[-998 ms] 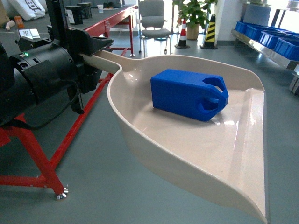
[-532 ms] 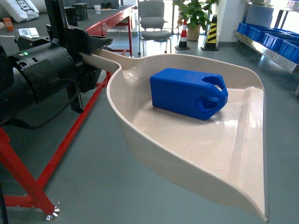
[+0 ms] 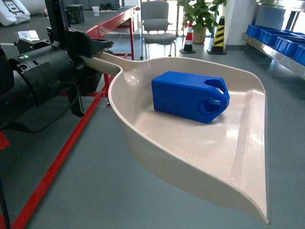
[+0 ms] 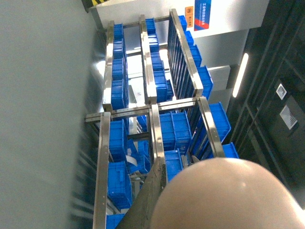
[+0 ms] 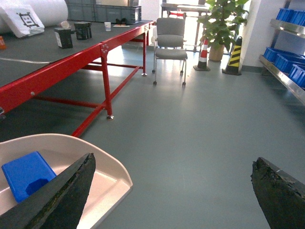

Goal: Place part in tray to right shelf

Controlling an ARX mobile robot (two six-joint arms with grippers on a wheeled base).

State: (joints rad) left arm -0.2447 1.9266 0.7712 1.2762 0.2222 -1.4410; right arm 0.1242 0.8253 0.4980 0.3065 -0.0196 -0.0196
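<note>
Resting in tray point(image 3: 238, 157): unmarked part point(image 3: 189, 96)

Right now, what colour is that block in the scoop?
Bright blue part, clearest in the head view.

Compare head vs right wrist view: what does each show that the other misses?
Head only: the left pincer clamped on the handle of the cream-beige glossy plastic dustpan-shaped tray, with the notched end of the small bright-blue blocky plastic part visible.
Right wrist only: the right pincer, its two dark fingers spread wide with nothing between them.
Both: tray with the part lying inside it, red-framed table, grey office chair, potted green plant, striped traffic cones, blue ribbed crates on the metal shelf at right.
</note>
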